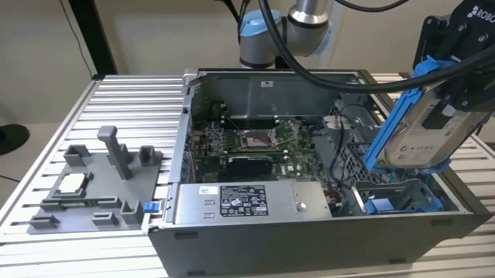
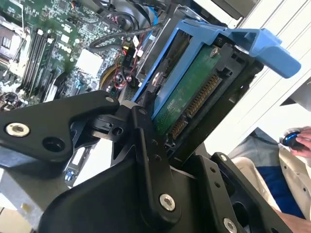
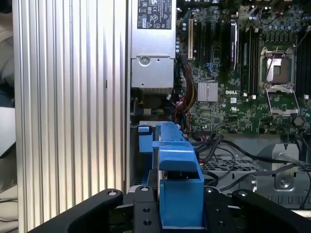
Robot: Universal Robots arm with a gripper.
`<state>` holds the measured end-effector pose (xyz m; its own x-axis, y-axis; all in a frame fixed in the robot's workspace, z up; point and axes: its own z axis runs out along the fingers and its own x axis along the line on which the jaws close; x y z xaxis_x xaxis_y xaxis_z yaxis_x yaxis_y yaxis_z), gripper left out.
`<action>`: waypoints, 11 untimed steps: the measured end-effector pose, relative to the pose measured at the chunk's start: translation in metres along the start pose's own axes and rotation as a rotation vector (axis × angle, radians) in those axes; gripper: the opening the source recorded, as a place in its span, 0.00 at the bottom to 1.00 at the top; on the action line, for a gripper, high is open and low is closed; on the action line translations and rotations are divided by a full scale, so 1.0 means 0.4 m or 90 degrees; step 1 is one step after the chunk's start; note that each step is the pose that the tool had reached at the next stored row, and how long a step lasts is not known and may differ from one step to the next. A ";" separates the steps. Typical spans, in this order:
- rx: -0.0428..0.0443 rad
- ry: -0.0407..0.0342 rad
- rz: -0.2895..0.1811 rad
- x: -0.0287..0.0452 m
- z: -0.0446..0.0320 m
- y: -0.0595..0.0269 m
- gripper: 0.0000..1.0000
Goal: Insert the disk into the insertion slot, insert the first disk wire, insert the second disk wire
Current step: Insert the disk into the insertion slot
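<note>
Gripper: your gripper [image 1: 452, 101] is clenched on the disk, its black fingers [image 2: 146, 145] pressing from both sides, above the open computer case [image 1: 309, 243] at the end on the exterior view's right.

Disk: the disk [image 1: 421, 139] hangs tilted in your grasp, label side out in the exterior view. Its bright blue carrier frames it, and it sits above the case rim, clear of the bay. In the second wrist view you see its green circuit-board face [image 2: 189, 97] and a row of connector pins. In the first wrist view the carrier's blue end [image 3: 177, 184] stands between the fingers.

Insertion slot: the insertion slot [image 1: 402, 194], grey perforated metal with blue rails, lies inside the case directly under the disk you are holding. The disk is not yet in it.

Cables: black cables [image 3: 233, 150] run across the case floor beside the slot. You cannot tell from here which are the disk wires.

Power supply: a grey metal box [image 1: 240, 202] with a sticker sits along the case's near wall, beside the slot.

Motherboard: the green board [image 1: 247, 145] fills the case floor behind that box.

Fixture tray: a grey tray [image 1: 101, 185] with upright posts rests outside the case, on the exterior view's left.

Table: a ribbed aluminium top [image 1: 131, 98] carries the case.
</note>
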<state>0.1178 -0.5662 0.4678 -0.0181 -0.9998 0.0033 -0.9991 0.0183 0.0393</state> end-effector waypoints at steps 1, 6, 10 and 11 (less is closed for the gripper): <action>0.0000 0.0000 0.000 0.000 0.000 -0.001 0.00; 0.0000 0.0000 0.000 0.000 0.003 -0.004 0.00; 0.0000 0.0000 0.000 0.000 0.004 -0.006 0.00; 0.0000 0.0000 0.000 0.000 0.005 -0.007 0.00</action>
<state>0.1204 -0.5662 0.4658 -0.0181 -0.9998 0.0034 -0.9991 0.0182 0.0393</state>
